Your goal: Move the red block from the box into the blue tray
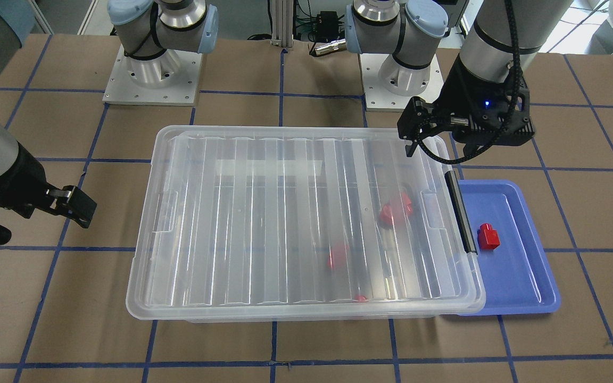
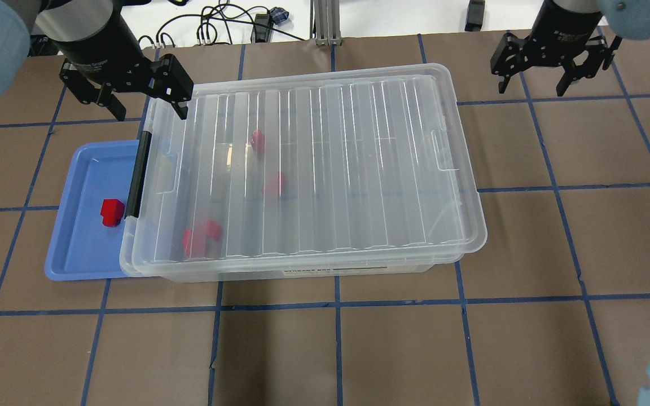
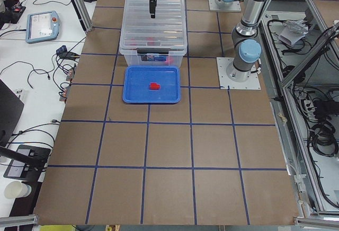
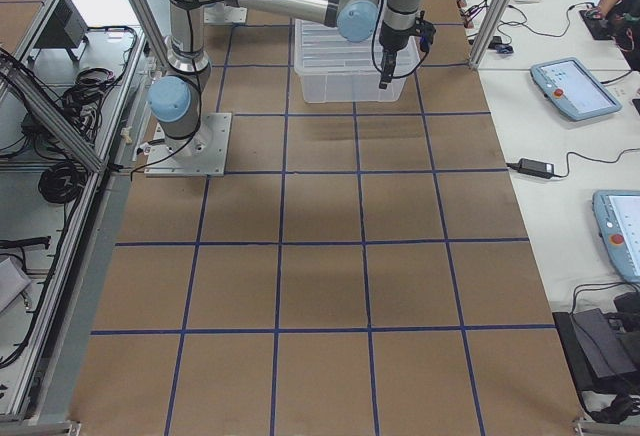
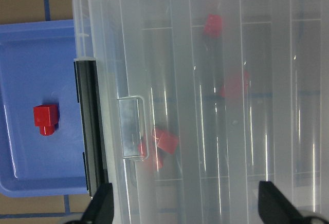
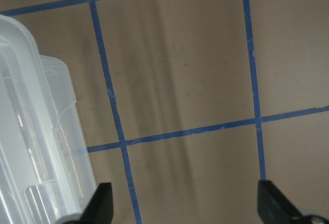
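Over on the left, seen from above: the blue tray, flat on the tabletop and pushed right up against the short end of the box. Inside that tray, the red block, lying alone near the side by the box's black latch. Looks done already. Just past it and higher up, the left pincer, spread wide, holding nothing, hanging over the box corner by the latch. Could go wrong here by dropping down now: would knock the lid or the latch, shove the box into the tray, and maybe bounce the block out. Could also pinch the block by mistake and carry it off. Best to lift straight up and away. In the middle, the lid on top of the box, with more red pieces under it; no need to touch those. Far right, the right pincer, also spread wide and empty, hanging over bare tabletop, apart from the box. Little danger there, unless swung sideways into the box's far end.
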Tool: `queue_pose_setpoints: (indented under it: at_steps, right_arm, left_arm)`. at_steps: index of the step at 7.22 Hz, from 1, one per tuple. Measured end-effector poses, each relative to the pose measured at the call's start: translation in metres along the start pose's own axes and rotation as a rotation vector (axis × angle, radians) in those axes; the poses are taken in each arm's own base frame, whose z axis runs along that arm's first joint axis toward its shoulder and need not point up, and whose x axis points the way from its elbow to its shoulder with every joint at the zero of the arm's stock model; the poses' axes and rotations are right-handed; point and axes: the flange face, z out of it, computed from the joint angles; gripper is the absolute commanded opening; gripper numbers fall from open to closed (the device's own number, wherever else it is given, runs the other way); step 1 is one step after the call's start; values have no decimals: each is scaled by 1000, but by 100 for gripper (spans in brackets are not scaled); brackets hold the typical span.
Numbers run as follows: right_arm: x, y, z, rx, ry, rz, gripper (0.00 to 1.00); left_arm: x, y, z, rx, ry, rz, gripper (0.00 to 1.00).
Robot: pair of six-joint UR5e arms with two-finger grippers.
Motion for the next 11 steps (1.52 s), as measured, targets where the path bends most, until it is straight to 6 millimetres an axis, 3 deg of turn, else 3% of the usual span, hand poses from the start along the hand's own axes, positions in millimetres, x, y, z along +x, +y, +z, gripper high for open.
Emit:
queue_pose_setpoints:
  at_steps: [3,6,8,11]
  right_arm:
    - [-40,53,-47,36,-34,-58,100]
    - [-53,95,-62,-17,-40,-96,100]
    - [-51,111,-66,-21,-41,-99,100]
    - [-57,119,-71,-20,-107,-123,100]
  left_arm:
    - [4,6,1,-6,3,6,100]
    - [4,6,2,-7,0,7,100]
    - [4,6,2,-7,-1,7,100]
    - [4,4,1,-3,-1,7,100]
